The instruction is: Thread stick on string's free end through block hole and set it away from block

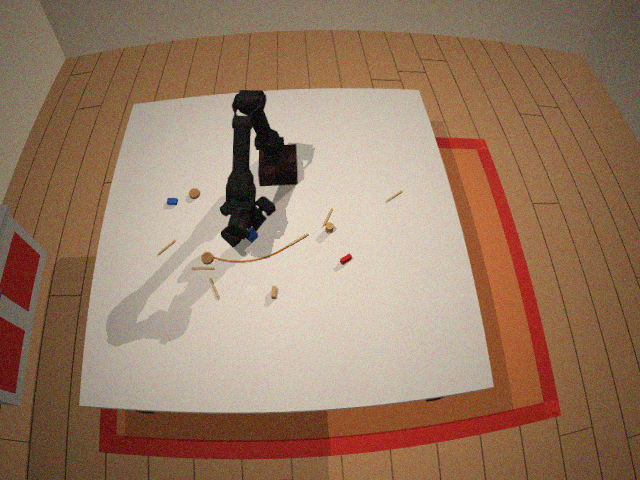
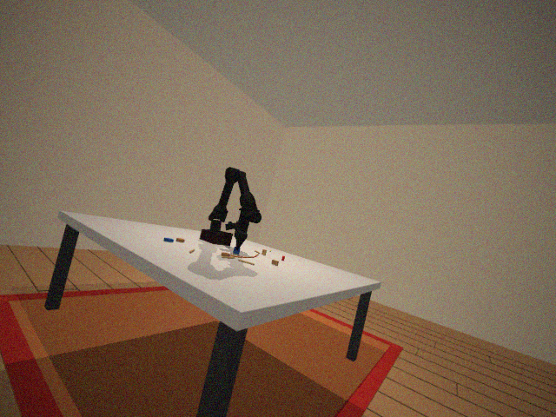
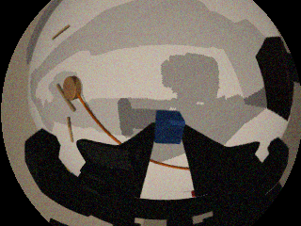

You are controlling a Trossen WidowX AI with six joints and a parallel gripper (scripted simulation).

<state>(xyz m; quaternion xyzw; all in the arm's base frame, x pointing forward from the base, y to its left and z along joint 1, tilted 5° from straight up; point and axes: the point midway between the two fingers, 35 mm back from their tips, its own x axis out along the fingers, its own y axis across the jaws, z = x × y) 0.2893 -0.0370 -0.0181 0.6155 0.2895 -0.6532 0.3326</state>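
My gripper (image 1: 250, 236) (image 2: 236, 248) (image 3: 168, 127) is shut on the blue block (image 1: 253, 235) (image 2: 236, 251) (image 3: 167, 127), low over the table; whether the block touches the table is hard to tell. Its hole does not show now. The round wooden button (image 1: 207, 257) (image 3: 71, 88) lies left of the gripper in the top view. The orange string (image 1: 242, 261) (image 3: 94, 119) curves from it, past the gripper, to the thin stick (image 1: 299, 239). That stick lies right of the gripper; in the wrist view it is hidden.
Loose sticks (image 1: 166, 247) (image 1: 203, 268) (image 1: 214, 288) lie near the button. Others (image 1: 328, 217) (image 1: 393, 196) lie right, one beside a small wooden cylinder (image 1: 329, 227). A red piece (image 1: 345, 258), a tan piece (image 1: 274, 292), a wooden disc (image 1: 194, 193) and a blue piece (image 1: 172, 201) lie around.
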